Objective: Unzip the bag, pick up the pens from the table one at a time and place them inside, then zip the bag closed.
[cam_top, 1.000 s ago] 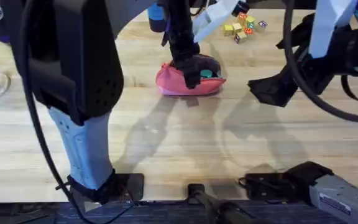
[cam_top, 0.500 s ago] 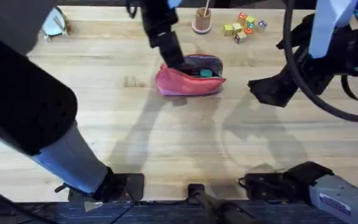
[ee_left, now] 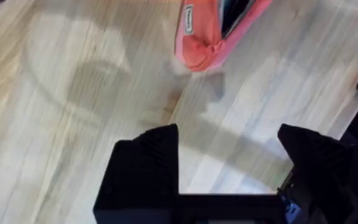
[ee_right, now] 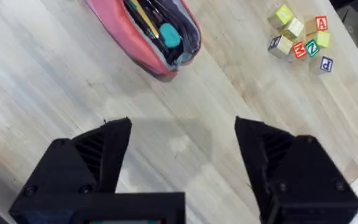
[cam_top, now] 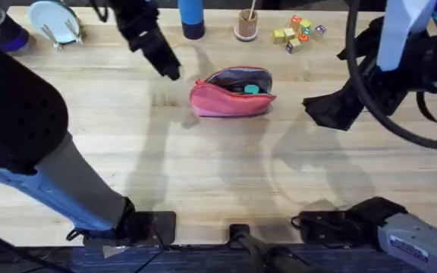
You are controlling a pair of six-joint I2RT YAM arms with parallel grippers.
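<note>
Pulling left gripper (cam_top: 171, 72) off bag (cam_top: 230, 98), open, empty; right gripper (ee_right: 182, 134) open, empty; blocks (ee_right: 300, 38) reading A, M, Z, P.

Table (cam_top: 203, 167): pale wood planks, smooth, satin sheen, visible grain.
Bag (cam_top: 230, 100): soft pink cloth, matt, with a grey fabric lining.
Left gripper (ee_left: 229, 158) and right gripper (ee_right: 182, 152): black matt plastic, the fingers ribbed.
Blocks (ee_right: 300, 37), at 1 o'clock from the bag: painted wood, lettered faces.
Bottle (cam_top: 192, 19), at 11 o'clock: blue, smooth, slightly glossy.
</note>
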